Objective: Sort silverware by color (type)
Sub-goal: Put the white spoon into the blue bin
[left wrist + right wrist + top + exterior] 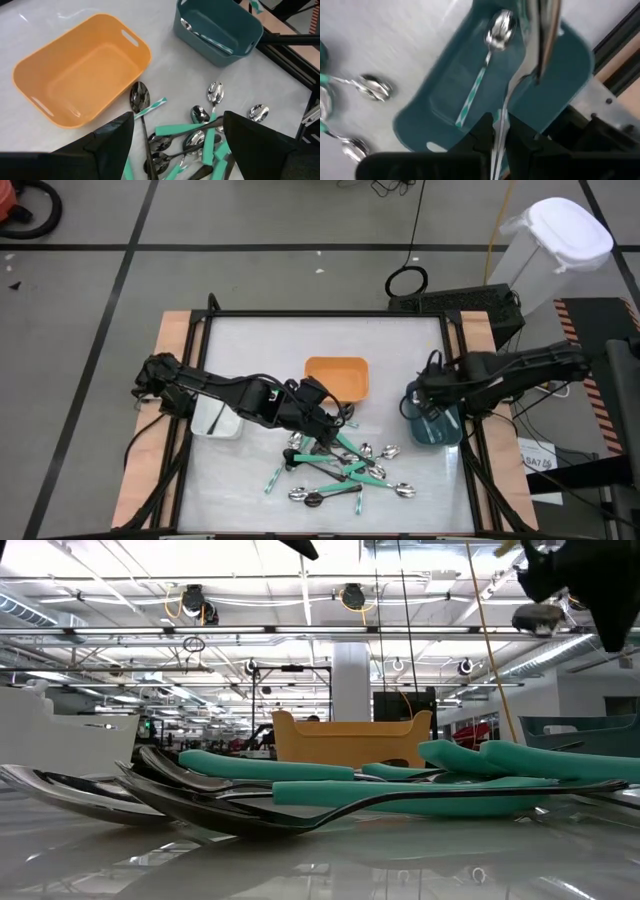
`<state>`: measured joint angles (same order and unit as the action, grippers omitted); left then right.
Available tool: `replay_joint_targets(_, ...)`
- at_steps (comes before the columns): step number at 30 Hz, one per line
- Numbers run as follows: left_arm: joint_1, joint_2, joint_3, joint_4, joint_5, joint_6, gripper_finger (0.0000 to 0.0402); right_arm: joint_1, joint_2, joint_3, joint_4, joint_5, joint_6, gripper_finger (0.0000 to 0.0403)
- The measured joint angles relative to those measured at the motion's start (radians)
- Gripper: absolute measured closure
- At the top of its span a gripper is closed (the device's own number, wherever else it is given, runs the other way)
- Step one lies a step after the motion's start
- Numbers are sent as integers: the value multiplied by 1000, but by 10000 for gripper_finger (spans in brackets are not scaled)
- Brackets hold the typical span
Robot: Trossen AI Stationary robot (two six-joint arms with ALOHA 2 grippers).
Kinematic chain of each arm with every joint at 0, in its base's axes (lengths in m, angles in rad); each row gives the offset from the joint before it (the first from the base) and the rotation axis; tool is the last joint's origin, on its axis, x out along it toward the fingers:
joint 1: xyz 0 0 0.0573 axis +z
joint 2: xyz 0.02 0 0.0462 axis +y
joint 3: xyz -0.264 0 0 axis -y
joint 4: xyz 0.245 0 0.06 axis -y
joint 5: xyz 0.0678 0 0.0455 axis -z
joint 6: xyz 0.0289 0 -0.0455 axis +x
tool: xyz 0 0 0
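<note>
Two arms over a pale surface point(230, 470). Farthest left, a white bin point(215, 423), partly under the left arm. Next, left tool point(322, 418) released, fingers point(107, 137) spread wide, hovering high above the near edge of the silverware pile, beside the orange bin point(340, 375). Orange bin empty in the left wrist view. Centre: silverware point(345, 470) heaped loose on the surface in front of the orange bin, teal-green handles crossing shiny silver heads, several spoons strayed to the edges of the heap. Farther right, dark teal bin point(432, 425) near the surface's right edge, holding one striped-handled spoon point(487, 65) flat on its floor. Right tool point(432, 408) clenched over that bin, grasping a thin silver utensil point(520, 85) that dangles into it.
</note>
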<state>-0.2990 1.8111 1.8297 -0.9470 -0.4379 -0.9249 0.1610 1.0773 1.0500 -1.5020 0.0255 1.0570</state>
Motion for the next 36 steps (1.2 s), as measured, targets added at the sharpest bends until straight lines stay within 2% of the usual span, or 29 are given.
replay_joint_targets(9, -4, 0, 0, 0, 0, -2, 101, 40, 1, -129, 116, -57, 37, 378)
replay_joint_targets(15, -4, 0, 0, 1, 0, 7, 101, 73, 1, -168, 139, -57, 85, 370)
replay_joint_targets(21, -4, 0, 0, 1, 0, 10, 101, 103, 1, -172, 141, -56, 129, 355)
replay_joint_targets(33, -11, 0, 0, 1, -1, 5, 101, 156, -2, -170, 144, -56, 219, 352)
replay_joint_targets(36, -21, 0, 0, 1, 0, 5, 101, 173, -4, -130, 139, -56, 241, 352)
